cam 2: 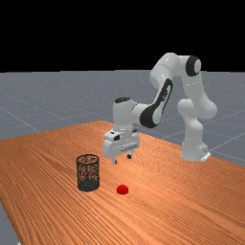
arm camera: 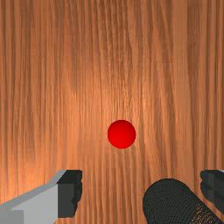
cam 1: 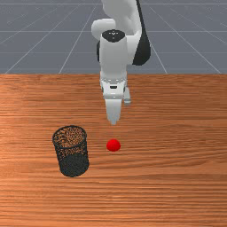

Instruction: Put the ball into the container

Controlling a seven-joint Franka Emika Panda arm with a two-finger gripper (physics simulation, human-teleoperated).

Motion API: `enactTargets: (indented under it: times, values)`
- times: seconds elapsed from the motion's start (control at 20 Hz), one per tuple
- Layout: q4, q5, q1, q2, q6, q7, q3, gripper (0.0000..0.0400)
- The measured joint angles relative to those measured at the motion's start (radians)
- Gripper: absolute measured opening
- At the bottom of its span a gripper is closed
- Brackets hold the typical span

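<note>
My gripper point(cam 2: 122, 159) hangs above the table in the far view, its two fingertips well apart. In the wrist view the gripper point(arm camera: 141, 190) is open, with the fingers at either side and nothing held. A red ball point(cam 1: 113, 145) lies on the wood, in front of and below the hand; the far view has the ball point(cam 2: 122, 190) lower than the fingertips. The container, a black mesh basket point(cam 1: 72, 153), stands upright to the ball's left in the front view, apart from it. Part of the basket point(arm camera: 168, 203) appears between the fingers in the wrist view, farther down than they are.
The orange-brown table point(cam 1: 177, 177) carries the ball and the basket. In the far view, the basket's rim point(cam 2: 88, 157) rises to about the height of the fingertips in the picture, to their left. The arm's base point(cam 2: 194, 152) stands at the far view's right.
</note>
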Motion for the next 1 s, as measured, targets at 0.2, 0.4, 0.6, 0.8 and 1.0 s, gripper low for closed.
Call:
enactTargets:
  times: [0.2, 0.4, 0.6, 0.8, 1.0]
  values:
    - [0.0, 0.0, 0.0, 0.0, 0.0, 0.0, 0.0, 0.0054]
    - [0.022, 0.077, -0.033, -0.015, -0.041, -0.066, 0.028, 0.0318]
    - [0.067, 0.031, -0.015, 0.013, -0.077, -0.026, 0.01, 0.0389]
    - [0.094, 0.03, -0.015, 0.047, -0.101, -0.025, 0.01, 0.0399]
    - [0.117, 0.029, -0.015, 0.088, -0.107, -0.024, 0.01, 0.04]
